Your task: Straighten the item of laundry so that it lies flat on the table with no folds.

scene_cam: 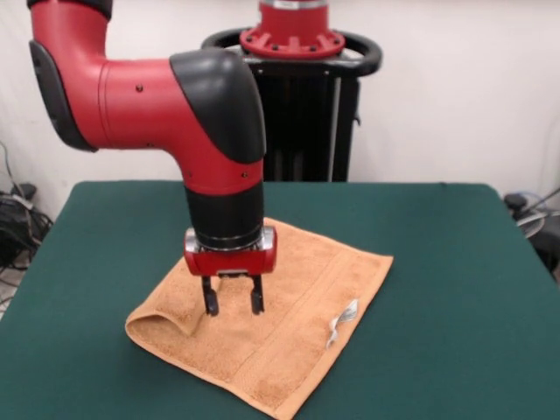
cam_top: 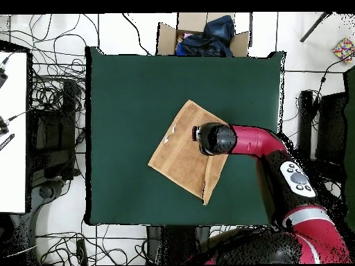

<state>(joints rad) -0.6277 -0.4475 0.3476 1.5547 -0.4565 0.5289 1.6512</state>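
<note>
A red and black Sawyer arm [scene_cam: 175, 105] reaches down over a dark green table [scene_cam: 437, 262], its gripper [scene_cam: 233, 302] poised with two black fingers [scene_cam: 210, 300] spread apart just above an orange-tan terry towel [scene_cam: 280, 341]. The towel lies diagonally, one corner folded over into a raised flap [scene_cam: 166, 322] beside the gripper. A small white care tag [scene_cam: 341, 321] shows near its right edge. The black pedestal [scene_cam: 302, 114] stands behind.
</note>
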